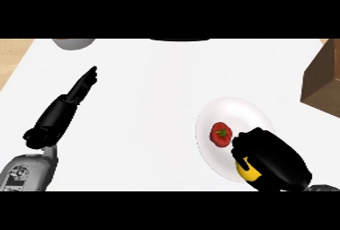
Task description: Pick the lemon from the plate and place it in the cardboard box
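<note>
Curling round lemon point(247, 172) on plate point(229, 108), right robot hand point(272, 157) holds it. Left robot hand point(83, 85) rests flat, fingers straight. Lemon could slip on lift, bump tomato point(221, 134). Cardboard box point(324, 81) waits far right.

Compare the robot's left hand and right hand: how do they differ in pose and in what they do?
The left hand has straight fingers and holds nothing; the right hand is curled round the lemon. The left hand is over the bare counter; the right hand is over the plate. Both are black.
</note>
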Available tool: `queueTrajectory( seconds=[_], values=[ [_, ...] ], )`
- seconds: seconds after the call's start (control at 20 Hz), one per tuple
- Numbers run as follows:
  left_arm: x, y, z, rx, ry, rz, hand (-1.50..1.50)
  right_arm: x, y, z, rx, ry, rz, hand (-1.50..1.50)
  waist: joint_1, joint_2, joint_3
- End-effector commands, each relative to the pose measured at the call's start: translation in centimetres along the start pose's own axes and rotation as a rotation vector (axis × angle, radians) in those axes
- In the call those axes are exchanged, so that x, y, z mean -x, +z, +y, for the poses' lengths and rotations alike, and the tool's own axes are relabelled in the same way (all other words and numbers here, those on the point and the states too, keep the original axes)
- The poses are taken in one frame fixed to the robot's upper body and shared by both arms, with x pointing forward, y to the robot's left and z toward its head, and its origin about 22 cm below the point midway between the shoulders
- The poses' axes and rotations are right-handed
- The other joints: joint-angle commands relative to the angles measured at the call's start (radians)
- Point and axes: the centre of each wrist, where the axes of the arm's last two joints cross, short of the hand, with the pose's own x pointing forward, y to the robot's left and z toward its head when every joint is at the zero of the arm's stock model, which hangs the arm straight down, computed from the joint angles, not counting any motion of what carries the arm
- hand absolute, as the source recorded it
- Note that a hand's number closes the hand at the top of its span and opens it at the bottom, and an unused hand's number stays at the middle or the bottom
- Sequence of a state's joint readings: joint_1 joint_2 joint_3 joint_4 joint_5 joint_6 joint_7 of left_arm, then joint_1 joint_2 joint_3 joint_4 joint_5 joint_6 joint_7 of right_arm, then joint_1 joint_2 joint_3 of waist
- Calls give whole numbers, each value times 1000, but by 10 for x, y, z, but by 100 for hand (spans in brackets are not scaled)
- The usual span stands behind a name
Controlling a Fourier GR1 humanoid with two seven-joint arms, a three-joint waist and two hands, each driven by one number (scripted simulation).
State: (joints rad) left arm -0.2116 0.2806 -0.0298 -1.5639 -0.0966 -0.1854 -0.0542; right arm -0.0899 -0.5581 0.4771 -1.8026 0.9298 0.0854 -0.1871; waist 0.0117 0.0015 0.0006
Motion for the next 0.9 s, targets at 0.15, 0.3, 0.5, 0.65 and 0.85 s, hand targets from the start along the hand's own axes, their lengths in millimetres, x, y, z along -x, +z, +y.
queueTrajectory(
  seconds=[0.15, 0.3, 0.5, 0.65, 0.85],
  values=[
    [11, 0, 21, -10, 8, 19, 0, 16, 31, -82, 166, 8, -158, 150, -27, -4, -1],
    [4, -1, -1, -31, 1, 15, 0, 40, 40, -112, 287, -67, -49, 150, -28, -5, -1],
    [7, 11, 9, -11, -5, 3, 0, 57, 41, -120, 427, -197, 191, 150, -15, -4, -1],
    [12, 3, -9, 5, 5, 6, 0, 95, 42, -147, 509, -249, 317, 150, -2, 3, -1],
    [9, -4, 7, 10, 8, -3, 0, 131, 43, -173, 543, -273, 422, 150, 2, 4, -1]
  ],
)
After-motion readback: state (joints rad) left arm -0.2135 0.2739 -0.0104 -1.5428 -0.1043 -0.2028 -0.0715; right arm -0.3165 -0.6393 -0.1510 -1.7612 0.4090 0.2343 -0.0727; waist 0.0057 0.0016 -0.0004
